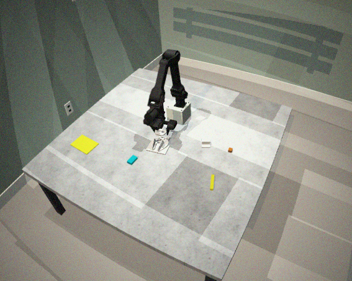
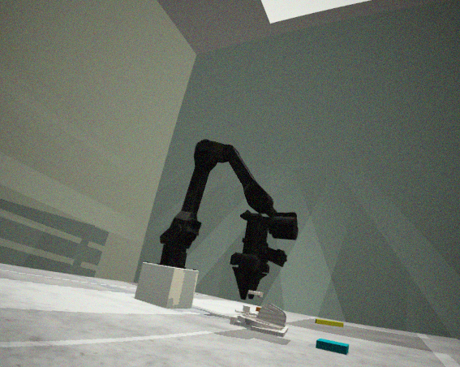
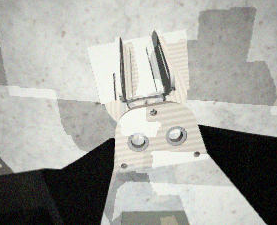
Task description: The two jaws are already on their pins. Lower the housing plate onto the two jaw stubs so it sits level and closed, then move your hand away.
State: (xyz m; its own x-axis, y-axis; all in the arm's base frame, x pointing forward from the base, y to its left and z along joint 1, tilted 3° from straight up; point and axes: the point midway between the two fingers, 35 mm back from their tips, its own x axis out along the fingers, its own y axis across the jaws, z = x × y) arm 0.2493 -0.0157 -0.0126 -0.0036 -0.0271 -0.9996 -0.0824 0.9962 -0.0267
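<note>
The housing plate [image 1: 160,132] [image 2: 256,293] [image 3: 157,149] is pale, with a rounded edge and two round holes. My gripper [image 1: 161,131] [image 2: 247,297] [image 3: 154,135] is shut on its sides and holds it in the air, apart from the jaws below. The left jaw [image 3: 122,69] and right jaw [image 3: 163,69] stand on the square base [image 1: 153,150] [image 2: 269,331] [image 3: 99,64], spread apart. In the wrist view the plate covers their rear ends, so the stubs under it are hidden there.
A teal block [image 1: 132,160] [image 2: 333,347] and a yellow square [image 1: 84,144] lie on the table [image 1: 107,168]. A small white bracket [image 1: 206,144], an orange cube [image 1: 230,150] and a yellow bar [image 1: 212,182] [image 2: 329,323] lie on the other side of the base. The arm's pale mounting box [image 1: 182,115] [image 2: 160,286] stands behind.
</note>
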